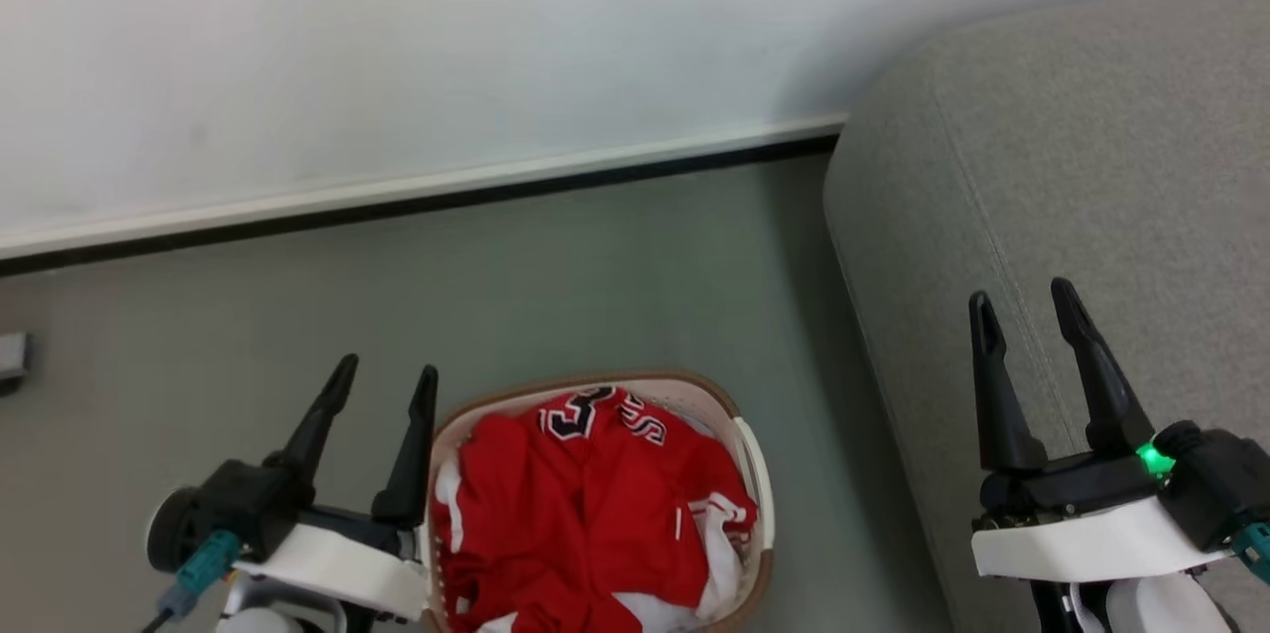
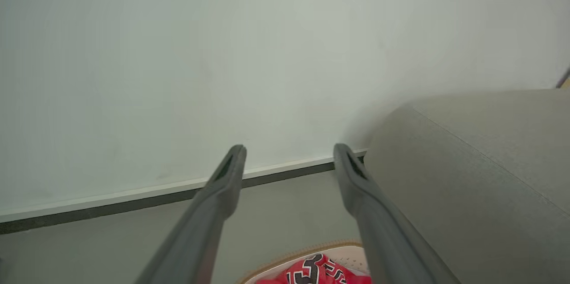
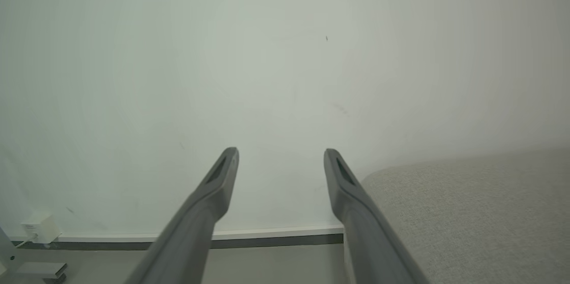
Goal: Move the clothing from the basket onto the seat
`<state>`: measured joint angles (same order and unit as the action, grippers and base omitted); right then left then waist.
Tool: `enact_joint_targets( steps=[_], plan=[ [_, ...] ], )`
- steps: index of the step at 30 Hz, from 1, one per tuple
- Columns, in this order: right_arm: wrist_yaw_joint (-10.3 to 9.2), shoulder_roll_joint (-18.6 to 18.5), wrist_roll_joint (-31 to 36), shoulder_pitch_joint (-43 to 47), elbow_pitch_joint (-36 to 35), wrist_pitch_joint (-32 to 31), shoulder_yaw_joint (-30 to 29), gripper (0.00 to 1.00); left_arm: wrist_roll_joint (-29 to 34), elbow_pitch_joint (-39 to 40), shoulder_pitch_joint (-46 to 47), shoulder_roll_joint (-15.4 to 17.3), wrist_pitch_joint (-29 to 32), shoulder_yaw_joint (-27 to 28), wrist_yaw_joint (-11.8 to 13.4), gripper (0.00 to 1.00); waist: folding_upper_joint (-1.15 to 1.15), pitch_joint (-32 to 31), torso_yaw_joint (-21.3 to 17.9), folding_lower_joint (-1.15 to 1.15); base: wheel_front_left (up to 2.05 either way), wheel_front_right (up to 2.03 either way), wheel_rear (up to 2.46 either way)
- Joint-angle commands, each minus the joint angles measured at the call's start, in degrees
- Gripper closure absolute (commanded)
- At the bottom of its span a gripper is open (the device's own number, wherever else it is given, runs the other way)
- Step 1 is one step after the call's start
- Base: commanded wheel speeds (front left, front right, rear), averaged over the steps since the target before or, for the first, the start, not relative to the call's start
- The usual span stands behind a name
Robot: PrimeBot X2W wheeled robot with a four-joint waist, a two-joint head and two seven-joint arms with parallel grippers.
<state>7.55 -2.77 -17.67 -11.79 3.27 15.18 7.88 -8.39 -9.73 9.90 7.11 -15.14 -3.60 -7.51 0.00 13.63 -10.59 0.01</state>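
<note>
1. Two grippers hang with nothing in them. The left gripper stands just beside the left rim of the laundry basket, fingers spread wide. The right gripper, just as wide open, shows against the front edge of the grey sofa.
2. All of the red jersey lies crumpled inside the basket and fills most of it. Its dark number and letters face up at the far end, and white trim shows at the near right. The basket stands on the floor, near the sofa's rounded corner but apart from it.
3. Judged by its loose folds, the jersey is thin, light and limp, probably slick. Once lifted it should drape long, and a trailing hem could catch on the rim.
4. The best hold looks like a raised fold near the middle of the heap. The bite should be deep enough to gather several layers, since a single layer may slide out.
5. Nothing has been grasped yet, so the whole task is ahead.
</note>
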Motion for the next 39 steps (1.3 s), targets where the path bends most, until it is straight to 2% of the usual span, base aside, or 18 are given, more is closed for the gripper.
enact_joint_targets(
  steps=[1, 13, 21, 28, 39],
  plan=[
    [-0.12, -0.20, 0.03, -1.18, -0.93, -0.04, -0.01, 0.00, -1.00, -0.92, 1.38, 1.60, -0.02, -0.78, 0.10, 0.00, 0.00, 3.18, -2.43, -0.01, 0.00, 0.00, 0.00],
    [-0.12, -0.17, -1.15, -3.93, -5.97, -0.04, -0.94, 0.00, -5.12, -11.90, 8.72, 9.40, -0.03, -9.48, 0.08, 0.00, 0.00, 13.69, -7.46, -0.01, 0.00, 0.00, 0.00],
    [-0.12, -0.16, -2.92, -5.55, -8.79, -0.04, 0.17, 0.00, -9.05, -22.88, 14.61, 13.92, -0.03, -16.32, 0.08, 0.00, 0.00, 19.71, -11.24, -0.01, 0.00, 0.00, 0.00],
    [-0.12, -0.15, -5.14, -6.44, -11.29, -0.04, 1.01, 0.00, -8.95, -30.26, 21.93, 17.56, 1.29, -25.52, 0.08, 0.00, 0.00, 25.82, -13.87, -0.01, 0.00, 0.00, 0.00],
    [-0.12, -0.15, -9.19, -7.00, -13.65, -0.04, 1.80, 0.00, -3.19, -40.25, 31.42, 21.94, 6.03, -36.88, 0.08, 0.00, 0.00, 32.39, -17.69, -0.01, 0.00, 0.00, 0.00]
  ],
)
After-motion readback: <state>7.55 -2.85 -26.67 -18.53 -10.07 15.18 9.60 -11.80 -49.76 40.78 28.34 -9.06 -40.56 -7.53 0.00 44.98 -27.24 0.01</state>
